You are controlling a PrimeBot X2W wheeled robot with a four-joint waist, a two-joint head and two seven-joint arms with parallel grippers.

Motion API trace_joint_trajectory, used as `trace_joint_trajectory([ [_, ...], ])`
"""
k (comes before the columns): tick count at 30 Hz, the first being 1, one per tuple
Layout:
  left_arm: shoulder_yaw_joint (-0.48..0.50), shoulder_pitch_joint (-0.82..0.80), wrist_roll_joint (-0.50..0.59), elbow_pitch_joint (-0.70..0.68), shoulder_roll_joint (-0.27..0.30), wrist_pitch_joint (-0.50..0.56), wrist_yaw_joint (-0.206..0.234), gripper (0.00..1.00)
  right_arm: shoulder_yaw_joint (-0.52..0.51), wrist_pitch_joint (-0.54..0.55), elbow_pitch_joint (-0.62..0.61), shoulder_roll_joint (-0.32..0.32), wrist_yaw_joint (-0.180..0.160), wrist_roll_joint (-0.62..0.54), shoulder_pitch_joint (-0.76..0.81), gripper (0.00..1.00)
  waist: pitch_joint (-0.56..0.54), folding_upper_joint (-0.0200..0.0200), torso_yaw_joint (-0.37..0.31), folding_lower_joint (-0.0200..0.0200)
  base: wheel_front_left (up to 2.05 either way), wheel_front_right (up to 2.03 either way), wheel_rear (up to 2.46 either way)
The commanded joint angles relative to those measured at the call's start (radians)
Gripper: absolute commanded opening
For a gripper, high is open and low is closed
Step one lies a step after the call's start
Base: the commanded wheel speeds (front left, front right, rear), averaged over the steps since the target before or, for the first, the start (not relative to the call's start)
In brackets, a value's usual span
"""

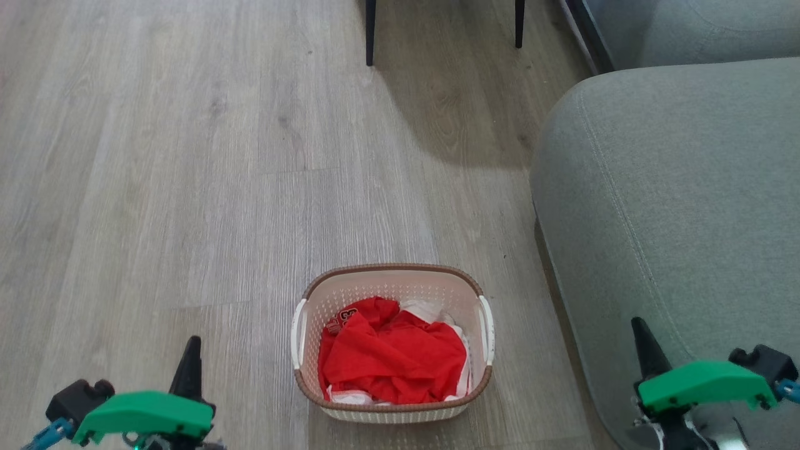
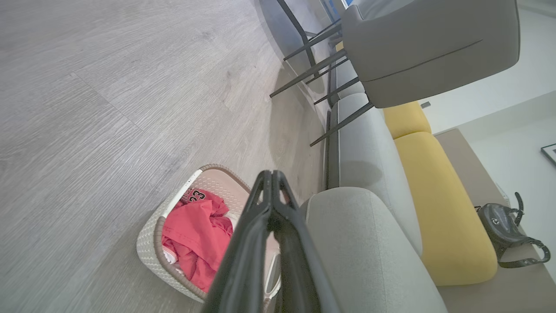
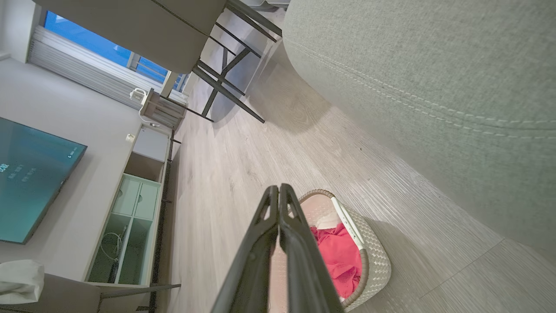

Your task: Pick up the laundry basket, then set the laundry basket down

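The laundry basket (image 1: 392, 342) stands on the wood floor in front of me, cream with a brown rim, white side handles and red and white clothes inside. It also shows in the left wrist view (image 2: 152, 243) and the right wrist view (image 3: 373, 256). My left gripper (image 1: 190, 347) hangs at the lower left, shut and holding nothing, well to the left of the basket. My right gripper (image 1: 639, 328) is at the lower right, shut and holding nothing, over the sofa's edge to the right of the basket. Both pairs of fingers (image 2: 271, 178) (image 3: 278, 191) are pressed together.
A grey sofa (image 1: 675, 206) fills the right side, close to the basket's right handle. Dark chair legs (image 1: 370, 31) stand on the floor farther ahead. Yellow cushions (image 2: 434, 204) and a dark bag (image 2: 504, 226) lie on the sofa. A cabinet (image 3: 130, 208) and screen (image 3: 30, 182) line the far wall.
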Motion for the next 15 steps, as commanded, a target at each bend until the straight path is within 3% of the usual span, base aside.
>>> trace_joint_trajectory([
  [1,0.026,-0.062,-0.028,-0.031,0.000,0.006,-0.010,0.00,0.000,0.008,-0.029,-0.016,0.001,0.030,-0.062,0.00,0.001,0.0000,0.000,0.0000,0.00,0.00,0.00],
  [15,0.051,-0.096,-0.196,-0.030,-0.001,0.050,-0.030,0.00,-0.028,0.051,-0.026,-0.017,0.002,0.193,-0.081,0.00,0.007,0.0000,0.005,0.0000,0.00,0.00,0.00],
])
